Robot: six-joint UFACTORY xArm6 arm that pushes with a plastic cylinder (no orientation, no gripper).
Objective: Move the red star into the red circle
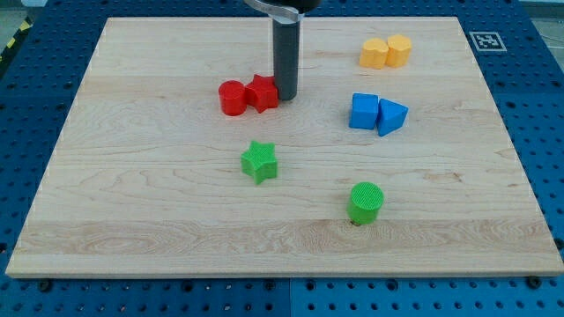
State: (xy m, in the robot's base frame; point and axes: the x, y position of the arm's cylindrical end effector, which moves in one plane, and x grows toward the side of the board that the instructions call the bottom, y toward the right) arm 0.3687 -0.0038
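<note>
The red star (263, 92) lies on the wooden board (159, 202), left of centre near the view's top. It touches the red circle (233, 98), a short cylinder just to its left. My tip (285, 95) stands against the star's right side. The dark rod rises from there out of the view's top.
A green star (259, 161) lies below the red pair. A green cylinder (365, 202) is at lower right. A blue cube (363, 112) and a blue wedge (392, 116) touch at the right. Two yellow blocks (386, 52) sit at top right.
</note>
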